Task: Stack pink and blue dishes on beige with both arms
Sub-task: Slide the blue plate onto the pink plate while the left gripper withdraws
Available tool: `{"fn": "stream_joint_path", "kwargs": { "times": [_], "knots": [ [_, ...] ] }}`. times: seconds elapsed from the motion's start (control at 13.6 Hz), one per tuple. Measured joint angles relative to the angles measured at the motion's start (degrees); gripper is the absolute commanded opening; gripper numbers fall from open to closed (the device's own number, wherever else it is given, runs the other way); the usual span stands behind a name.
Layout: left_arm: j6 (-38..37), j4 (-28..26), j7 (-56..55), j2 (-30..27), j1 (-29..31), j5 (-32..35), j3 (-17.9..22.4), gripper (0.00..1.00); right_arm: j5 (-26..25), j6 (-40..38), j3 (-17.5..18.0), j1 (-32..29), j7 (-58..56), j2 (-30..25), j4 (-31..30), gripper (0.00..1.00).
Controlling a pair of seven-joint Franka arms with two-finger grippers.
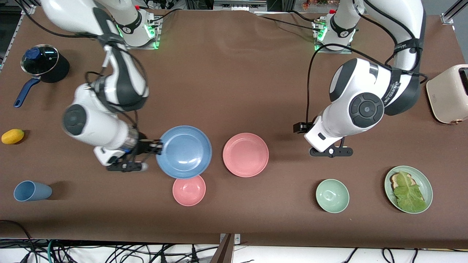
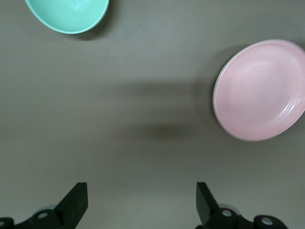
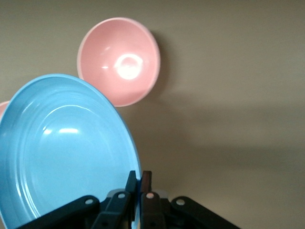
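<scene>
Gripping the blue plate (image 1: 184,151) by its rim, the right pincer (image 1: 155,147) holds it up; the left pincer (image 2: 142,202) gapes over bare table.

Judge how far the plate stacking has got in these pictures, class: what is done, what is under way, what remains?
Done: the pink plate lies mid-table; no beige plate shows, so whether one lies beneath it cannot be told. The left end effector hangs open over bare table beside it. Under way: the right end effector grips the blue plate by its rim, above the pink bowl. Left: setting blue onto pink.
</scene>
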Motion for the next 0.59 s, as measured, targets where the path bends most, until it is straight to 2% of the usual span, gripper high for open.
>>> {"fn": "stream_joint_path", "kwargs": {
  "times": [0.22,0.59],
  "knots": [
    [-3.90,3.21,4.06,-1.10,4.33,0.08,0.11,1.00,-0.83,4.79,-0.07,5.82,10.56,2.14,0.00,0.00],
    [-9.21,3.93,9.16,-7.54,12.47,0.41,-0.84,1.00,-2.17,11.67,-0.21,11.84,23.37,5.44,0.01,0.00]
  ]
}}
